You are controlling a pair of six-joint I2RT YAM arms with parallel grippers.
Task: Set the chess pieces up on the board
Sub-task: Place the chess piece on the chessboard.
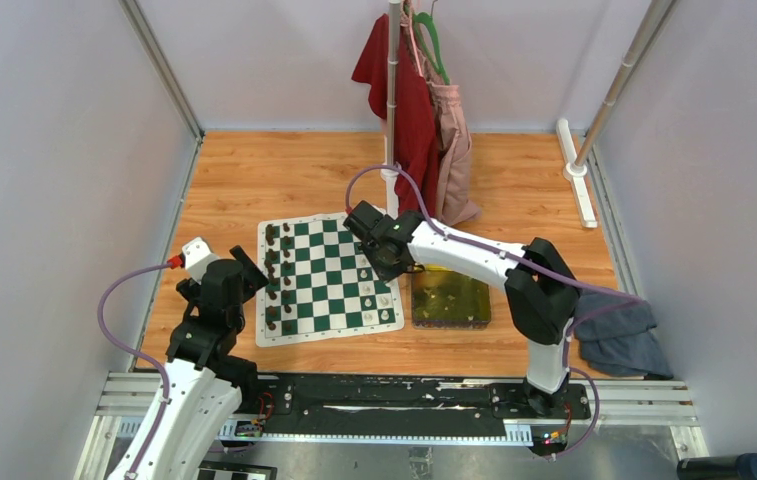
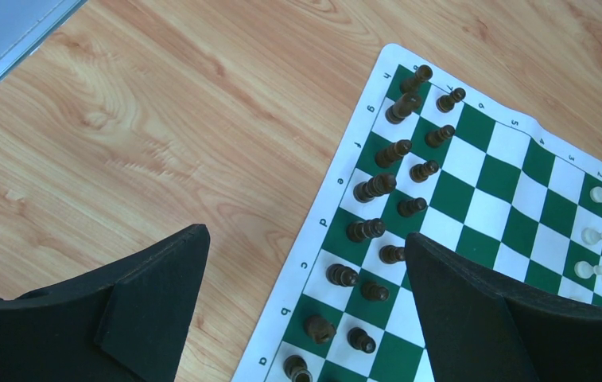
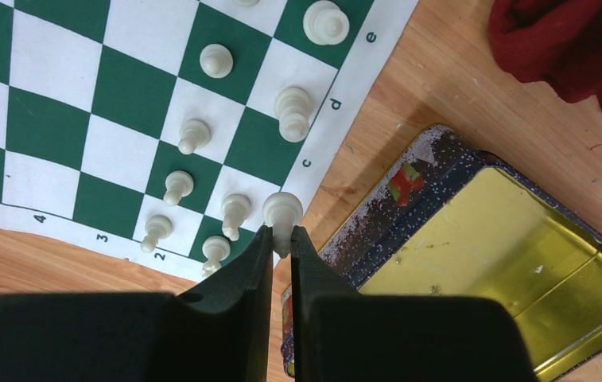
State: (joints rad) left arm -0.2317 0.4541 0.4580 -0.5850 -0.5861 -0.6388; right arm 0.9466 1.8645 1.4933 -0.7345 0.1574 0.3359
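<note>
The green and white board (image 1: 322, 280) lies on the wooden table, dark brown chessmen (image 2: 377, 186) lined along its left files. Several cream-white chess pieces (image 3: 293, 112) stand along its right side. My right gripper (image 3: 281, 237) is shut on a cream chess piece (image 3: 282, 213), which hangs base-outward over the board's right edge by the white border (image 3: 313, 159). In the top view this gripper (image 1: 390, 262) hovers over the board's far right part. My left gripper (image 2: 305, 263) is open and holds nothing, above the board's left edge (image 2: 321, 231); the top view has it (image 1: 247, 268) beside the board.
A yellow-green tray (image 1: 450, 298) with a dark speckled rim (image 3: 409, 199) lies just right of the board. Red and pink clothes (image 1: 424, 120) hang on a pole (image 1: 393, 90) behind the board. A grey cloth (image 1: 619, 335) lies at the right.
</note>
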